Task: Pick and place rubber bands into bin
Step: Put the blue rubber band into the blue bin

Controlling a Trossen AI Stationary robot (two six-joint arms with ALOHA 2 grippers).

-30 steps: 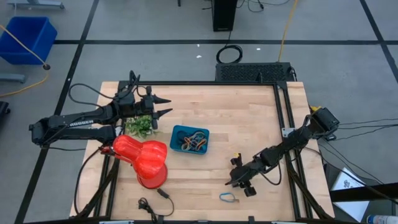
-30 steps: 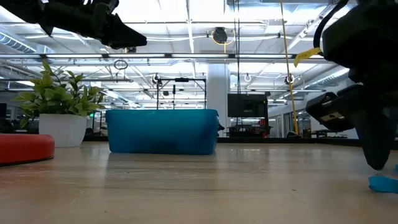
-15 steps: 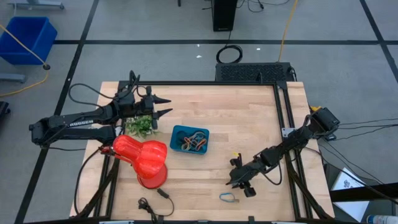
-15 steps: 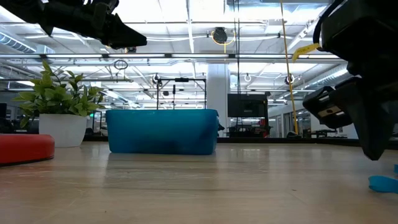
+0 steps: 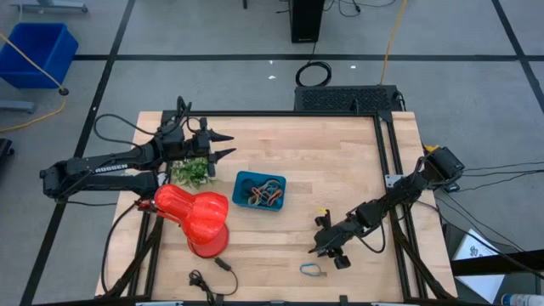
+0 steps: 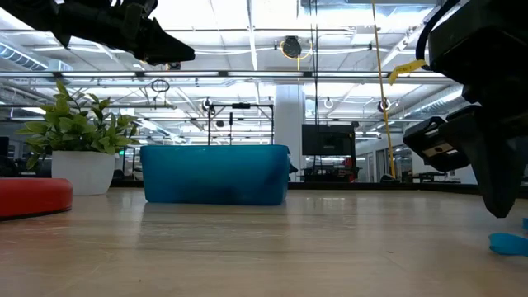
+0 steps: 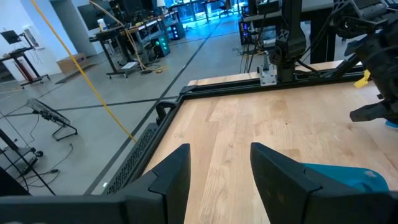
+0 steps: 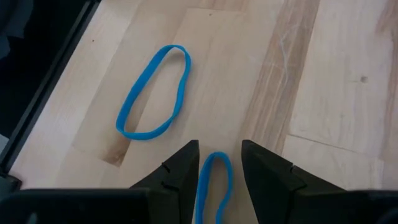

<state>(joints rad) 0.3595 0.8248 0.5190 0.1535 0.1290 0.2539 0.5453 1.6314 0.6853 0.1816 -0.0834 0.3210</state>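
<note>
The teal bin (image 5: 241,179) stands mid-table with several rubber bands (image 5: 263,194) in it. One blue rubber band (image 8: 152,93) lies flat on the wood near the front edge. A second blue rubber band (image 8: 214,177) lies between the fingertips of my right gripper (image 8: 219,158), which is open and slants down over the table (image 5: 324,251). Its fingers stand on either side of that band. My left gripper (image 5: 226,144) hangs open and nearly level, above the table at the far left, holding nothing (image 7: 217,152).
A red desk lamp stands left of the bin. A small potted plant (image 5: 192,172) stands below my left arm. A short black cable (image 5: 212,276) lies at the front edge. The table's black frame (image 5: 387,170) runs along its right side.
</note>
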